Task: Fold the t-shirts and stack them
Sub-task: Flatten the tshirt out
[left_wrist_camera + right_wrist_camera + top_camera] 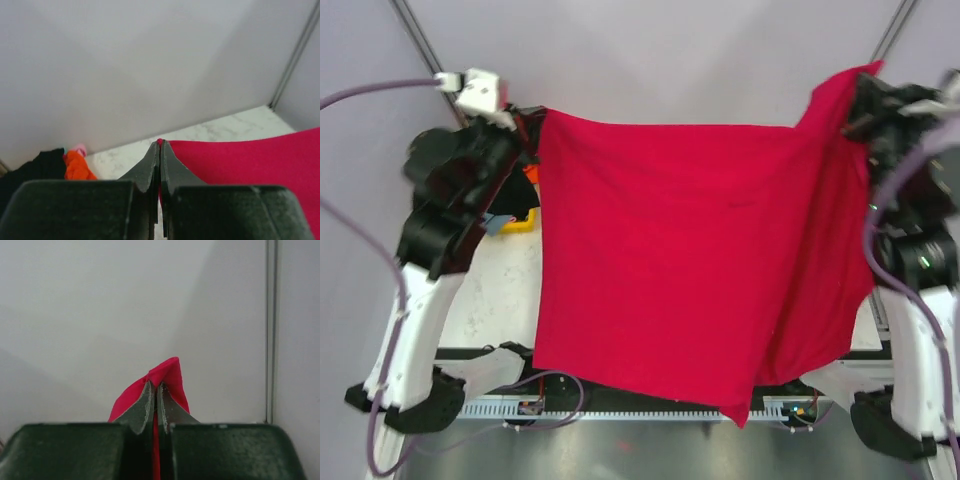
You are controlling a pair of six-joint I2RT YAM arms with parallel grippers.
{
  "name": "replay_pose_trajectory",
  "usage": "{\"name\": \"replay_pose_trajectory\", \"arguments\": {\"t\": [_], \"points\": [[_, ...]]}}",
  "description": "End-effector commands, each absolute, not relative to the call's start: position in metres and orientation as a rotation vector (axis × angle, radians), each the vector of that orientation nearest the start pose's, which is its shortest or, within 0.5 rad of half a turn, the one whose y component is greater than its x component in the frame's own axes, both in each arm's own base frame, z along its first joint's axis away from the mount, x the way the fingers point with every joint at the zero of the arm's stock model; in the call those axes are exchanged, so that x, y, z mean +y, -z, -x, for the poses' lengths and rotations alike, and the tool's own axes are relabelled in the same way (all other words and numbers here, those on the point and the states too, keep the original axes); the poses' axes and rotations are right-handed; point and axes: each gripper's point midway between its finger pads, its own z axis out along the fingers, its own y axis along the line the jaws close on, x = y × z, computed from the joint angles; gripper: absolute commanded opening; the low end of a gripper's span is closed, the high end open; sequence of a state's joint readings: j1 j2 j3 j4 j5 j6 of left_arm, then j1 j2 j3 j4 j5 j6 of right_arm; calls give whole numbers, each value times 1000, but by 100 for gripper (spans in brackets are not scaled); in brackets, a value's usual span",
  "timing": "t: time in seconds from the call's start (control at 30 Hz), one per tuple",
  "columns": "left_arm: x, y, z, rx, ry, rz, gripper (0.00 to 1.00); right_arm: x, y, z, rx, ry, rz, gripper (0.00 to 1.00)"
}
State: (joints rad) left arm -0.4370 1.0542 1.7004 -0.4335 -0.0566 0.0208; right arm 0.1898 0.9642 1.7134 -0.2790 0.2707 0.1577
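A crimson red t-shirt (670,250) hangs stretched in the air between both arms and covers most of the table. My left gripper (527,140) is shut on its far left corner; in the left wrist view its jaws (160,146) pinch red cloth (250,160) at the tips. My right gripper (855,110) is shut on the far right corner, held higher, with a red peak (167,375) poking past the tips (154,387). A heap of other t-shirts, black (35,167), orange (77,167) and pink (80,149), lies at the left.
A yellow bin (515,222) peeks out beside the left arm, half hidden by it. The white marbled table (210,130) runs to a grey back wall. A metal frame post (271,330) stands at the right.
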Motion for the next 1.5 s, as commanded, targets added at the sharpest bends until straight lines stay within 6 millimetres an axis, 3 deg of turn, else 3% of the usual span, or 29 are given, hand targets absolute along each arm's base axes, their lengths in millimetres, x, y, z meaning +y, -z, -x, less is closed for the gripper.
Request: {"name": "replay_pose_trajectory", "arguments": {"t": [0.0,0.03,0.07,0.1,0.13,0.17,0.2,0.23,0.27,0.3,0.33,0.37,0.4,0.43,0.53,0.57,0.67,0.7,0.77,0.87,0.9,0.97,1.03,1.17,1.27,1.33,1.37,1.4,1.47], "points": [[-114,-489,-353,1531,196,-244,2,23,-533,-362,1333,-73,-210,4],[-101,-466,-376,1597,172,-201,2,26,-521,-381,1359,-65,-215,2],[-103,-435,-402,1667,169,-208,2,28,-504,-399,1397,-65,-232,1],[-100,-410,-419,1727,179,-180,2,33,-467,-434,1483,-43,-238,1],[-89,-380,-436,1789,156,-152,2,34,-448,-451,1522,-36,-247,0],[-86,-363,-450,1810,148,-142,2,40,-409,-481,1603,-25,-240,0],[-84,-319,-474,1898,129,-140,2,46,-389,-496,1641,-32,-220,1],[-76,-298,-485,1938,112,-124,2,50,-372,-510,1673,-33,-205,22],[-78,-274,-497,1988,134,-137,3,53,-328,-533,1756,-8,-199,53],[-77,-229,-513,2086,133,-119,36,54,-321,-545,1767,-8,-203,77],[-70,-222,-529,2104,132,-81,66,50,-304,-554,1800,11,-218,94],[-78,-209,-534,2146,199,-94,87,46,-276,-567,1849,48,-244,98],[-81,-195,-543,2205,233,-70,99,44,-276,-573,1853,44,-267,98],[-82,-194,-543,2220,242,-55,100,37,-272,-577,1859,52,-281,98],[-87,-214,-533,2188,263,-26,100,30,-269,-575,1865,71,-293,98],[-87,-222,-530,2173,254,-21,100,29,-279,-569,1846,68,-301,98],[-96,-234,-509,2162,267,-19,100,27,-279,-552,1847,55,-313,98],[-98,-220,-500,2197,269,-3,98,27,-262,-545,1886,53,-310,98],[-112,-216,-484,2213,305,0,96,27,-253,-534,1918,34,-329,98],[-134,-183,-461,2284,325,14,94,32,-205,-513,2068,18,-313,98],[-143,-163,-449,2327,341,9,94,31,-183,-500,2142,33,-319,98],[-155,-148,-444,2345,392,51,93,28,-154,-492,2221,35,-333,98],[-163,-118,-431,2410,437,73,92,23,-127,-484,2288,29,-381,98],[-174,-78,-425,2473,493,161,90,27,-74,-479,2420,-14,-434,98],[-176,-57,-428,2504,482,175,90,26,-50,-481,2475,-4,-436,98],[-178,-49,-437,2512,473,175,90,28,-45,-487,2486,-14,-452,97],[-178,-46,-440,2519,470,176,90,30,-32,-488,2515,-23,-456,97],[-180,-49,-448,2511,470,177,90,35,-33,-495,2515,-56,-451,96],[-177,-28,-453,2568,433,223,91,38,-15,-498,2548,-63,-465,95]]}}
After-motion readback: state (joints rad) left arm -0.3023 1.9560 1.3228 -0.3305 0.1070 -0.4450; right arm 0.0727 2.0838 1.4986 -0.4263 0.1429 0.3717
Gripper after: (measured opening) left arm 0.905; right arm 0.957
